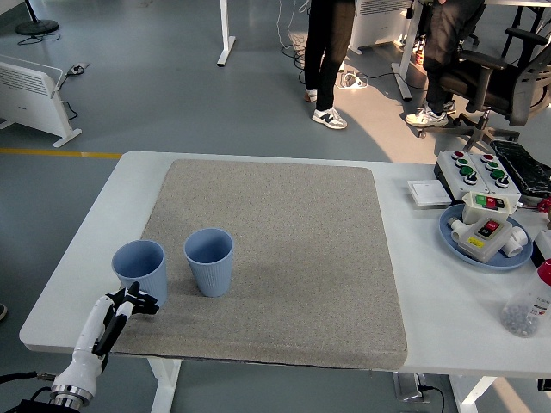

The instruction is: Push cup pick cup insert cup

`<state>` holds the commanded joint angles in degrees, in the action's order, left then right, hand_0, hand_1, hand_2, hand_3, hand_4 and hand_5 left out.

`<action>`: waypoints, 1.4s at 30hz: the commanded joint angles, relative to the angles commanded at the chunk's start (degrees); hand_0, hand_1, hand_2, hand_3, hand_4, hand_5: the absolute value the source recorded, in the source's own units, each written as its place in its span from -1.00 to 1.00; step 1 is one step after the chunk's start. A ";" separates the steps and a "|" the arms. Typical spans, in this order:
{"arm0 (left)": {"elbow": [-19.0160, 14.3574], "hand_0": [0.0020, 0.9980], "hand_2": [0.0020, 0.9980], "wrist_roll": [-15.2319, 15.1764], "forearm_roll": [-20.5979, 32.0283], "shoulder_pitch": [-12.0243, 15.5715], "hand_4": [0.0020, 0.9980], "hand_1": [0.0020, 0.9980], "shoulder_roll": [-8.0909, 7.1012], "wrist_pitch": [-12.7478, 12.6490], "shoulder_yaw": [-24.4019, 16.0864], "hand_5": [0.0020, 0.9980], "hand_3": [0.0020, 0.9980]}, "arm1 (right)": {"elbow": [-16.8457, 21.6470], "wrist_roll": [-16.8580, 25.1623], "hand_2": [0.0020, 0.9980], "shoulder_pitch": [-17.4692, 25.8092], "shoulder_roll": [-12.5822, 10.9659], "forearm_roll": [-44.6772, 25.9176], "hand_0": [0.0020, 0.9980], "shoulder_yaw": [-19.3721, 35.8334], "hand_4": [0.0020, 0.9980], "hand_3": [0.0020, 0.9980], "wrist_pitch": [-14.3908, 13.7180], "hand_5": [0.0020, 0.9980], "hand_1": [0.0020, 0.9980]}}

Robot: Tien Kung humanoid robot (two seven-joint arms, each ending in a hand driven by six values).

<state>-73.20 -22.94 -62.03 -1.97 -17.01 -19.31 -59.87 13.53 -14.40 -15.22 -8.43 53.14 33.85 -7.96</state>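
My left robot hand, fingers loosely spread and holding nothing, sits at the surface's near-left corner just before the left cup, with the second cup standing to its right.

Left hand low at lower left; fingers loosely spread, holding nothing; forearm angled up-right.

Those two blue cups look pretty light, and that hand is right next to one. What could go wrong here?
The left hand sits low, just in front of the left cup; a push near its base might tip it rather than slide it. That cup stands near the left edge of the mat, so it could catch there. The right cup is close beside it and might get knocked.
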 joint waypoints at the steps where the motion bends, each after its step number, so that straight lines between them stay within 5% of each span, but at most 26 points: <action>1: 0.32 0.17 -0.04 0.00 0.03 -0.18 0.20 0.00 0.00 -0.04 0.12 1.00 -0.14 | 0.01 -0.02 0.24 0.01 -0.02 0.05 0.05 0.04 -0.78 0.13 0.01 -0.12 0.09; 42: 8.73 0.19 -0.04 -0.70 2.78 -10.29 0.20 0.01 -0.43 0.50 5.79 1.00 -0.14 | 0.18 -0.25 0.24 0.95 0.48 0.16 0.05 0.05 -0.78 0.13 -0.09 -0.12 0.09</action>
<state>-64.47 -23.64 -59.26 -12.26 -17.44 -18.80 -54.07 13.71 -14.65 -14.27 -7.95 53.31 33.90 -8.04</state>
